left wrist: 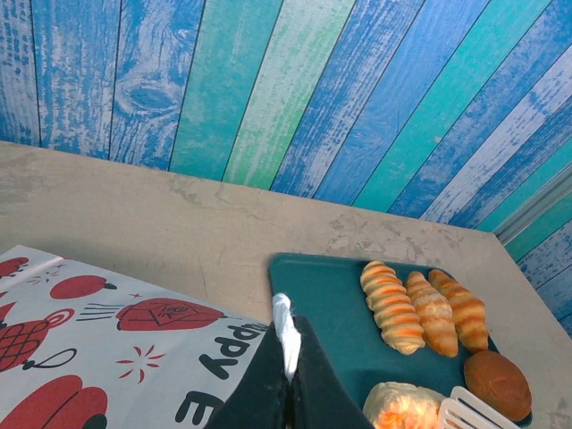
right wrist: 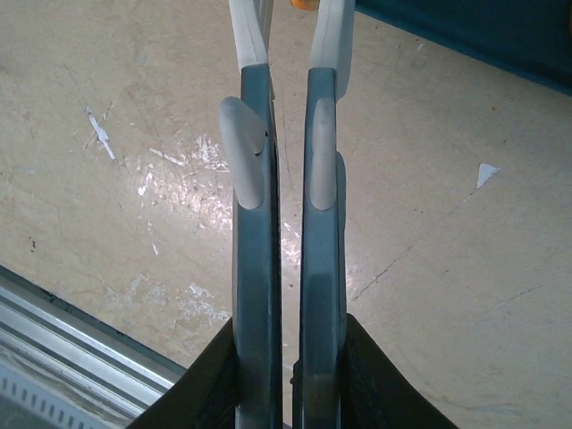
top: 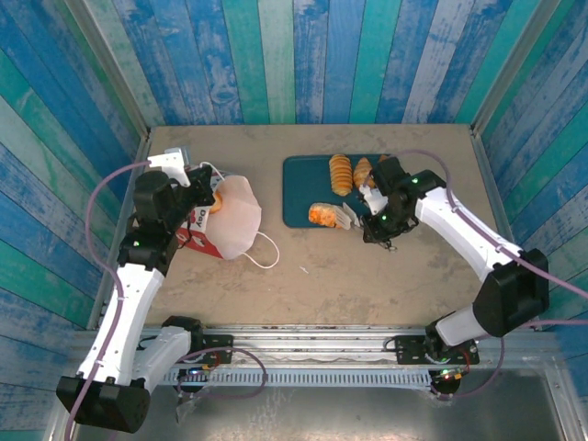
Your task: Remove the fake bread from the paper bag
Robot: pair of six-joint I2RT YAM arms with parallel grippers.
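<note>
The right gripper (right wrist: 288,36) is seen low over the table (top: 367,276), at the near edge of the teal tray (top: 296,197). Its jaws are part open, holding a pair of tongs, and the tongs' tips are set just beside a pale orange piece (left wrist: 402,407). To the left, the paper bag (top: 234,219) is laid on its side, its white cord handle pinched by the closed left gripper (left wrist: 288,357). An orange bit (top: 217,200) is glimpsed at its mouth. Farther back, more fake bread (left wrist: 433,313) is laid on the tray: ridged croissants, with a round bun (left wrist: 497,382) nearer. A plank wall (left wrist: 268,89) is seen behind.
</note>
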